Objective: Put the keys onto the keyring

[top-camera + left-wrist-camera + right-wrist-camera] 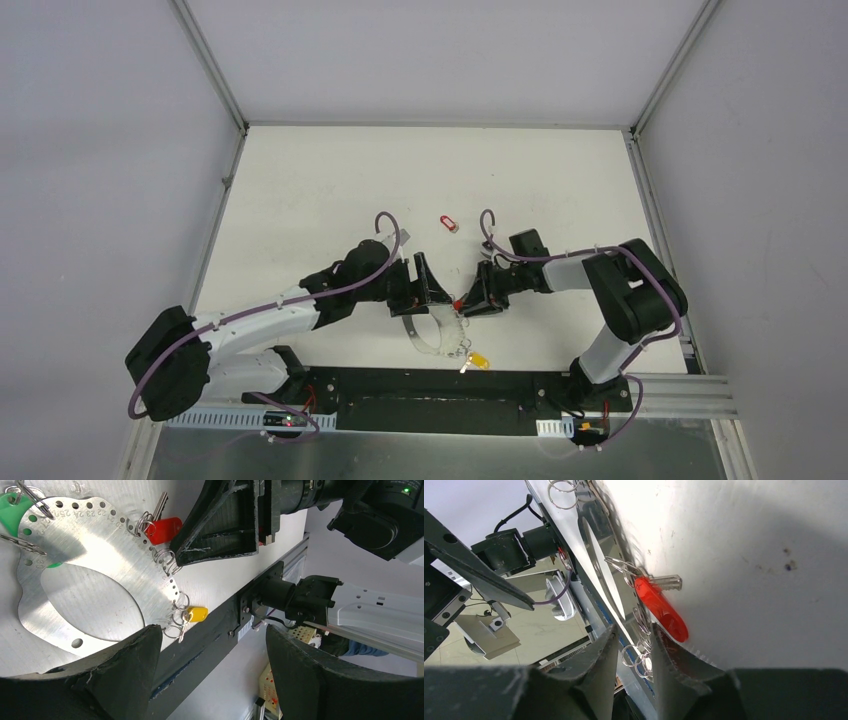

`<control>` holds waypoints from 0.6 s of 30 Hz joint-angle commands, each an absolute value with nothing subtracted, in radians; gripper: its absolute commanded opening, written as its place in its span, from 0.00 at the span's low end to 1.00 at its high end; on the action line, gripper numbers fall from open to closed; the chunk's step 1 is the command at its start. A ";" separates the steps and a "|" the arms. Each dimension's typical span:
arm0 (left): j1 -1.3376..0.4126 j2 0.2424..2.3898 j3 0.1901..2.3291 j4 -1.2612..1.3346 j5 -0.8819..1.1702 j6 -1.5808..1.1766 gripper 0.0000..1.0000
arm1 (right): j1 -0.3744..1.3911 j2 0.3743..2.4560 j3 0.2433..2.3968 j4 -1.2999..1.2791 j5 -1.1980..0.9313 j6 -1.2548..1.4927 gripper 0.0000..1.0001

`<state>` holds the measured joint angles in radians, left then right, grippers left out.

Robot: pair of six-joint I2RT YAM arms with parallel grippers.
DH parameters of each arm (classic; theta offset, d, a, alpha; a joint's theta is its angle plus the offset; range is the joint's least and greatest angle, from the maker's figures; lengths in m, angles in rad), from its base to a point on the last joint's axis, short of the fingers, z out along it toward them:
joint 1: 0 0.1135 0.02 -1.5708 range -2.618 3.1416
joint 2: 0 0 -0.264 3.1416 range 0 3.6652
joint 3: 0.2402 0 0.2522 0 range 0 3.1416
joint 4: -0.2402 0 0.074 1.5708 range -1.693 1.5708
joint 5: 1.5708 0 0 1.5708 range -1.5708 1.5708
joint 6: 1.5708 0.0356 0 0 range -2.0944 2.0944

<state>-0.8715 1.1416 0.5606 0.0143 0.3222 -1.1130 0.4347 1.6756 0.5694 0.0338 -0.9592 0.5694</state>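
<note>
A: Logging arm pose: left arm (260,325) stretched low across the table (330,190) toward centre; right arm (570,268) folded at the elbow, forearm pointing left. Wrists face each other, nearly tip to tip.
B: State of the left gripper (210,635)?
A: Fingers wide apart; one overlaps the edge of the keyring (75,545).
B: And the right gripper (635,632)?
A: Fingers a narrow gap apart, small split rings (639,655) in the gap, red-tagged key (661,605) just beyond the tips.
B: Where is the keyring?
A: Flat punched plate near the table's front edge, under both grippers. A yellow-tagged key (196,613) and a green tag (11,512) hang at its rim. A second red-tagged key (449,222) lies well apart, farther back.
</note>
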 commanded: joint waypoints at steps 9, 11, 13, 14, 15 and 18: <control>-0.880 1.079 0.577 -0.028 0.298 -1.091 0.78 | 0.522 1.711 0.666 -0.031 -0.914 0.503 0.22; -0.880 1.070 0.574 -0.035 0.293 -1.090 0.78 | 0.535 1.714 0.679 -0.056 -0.899 0.488 0.17; -0.879 1.062 0.572 -0.040 0.287 -1.087 0.78 | 0.552 1.719 0.693 -0.087 -0.871 0.472 0.14; -0.880 1.058 0.572 -0.043 0.287 -1.086 0.78 | 0.562 1.722 0.704 -0.102 -0.858 0.466 0.12; -0.880 1.055 0.573 -0.047 0.286 -1.084 0.78 | 0.570 1.725 0.710 -0.110 -0.850 0.461 0.10; -0.878 1.039 0.577 -0.069 0.280 -1.075 0.78 | 0.594 1.722 0.732 -0.148 -0.815 0.442 0.10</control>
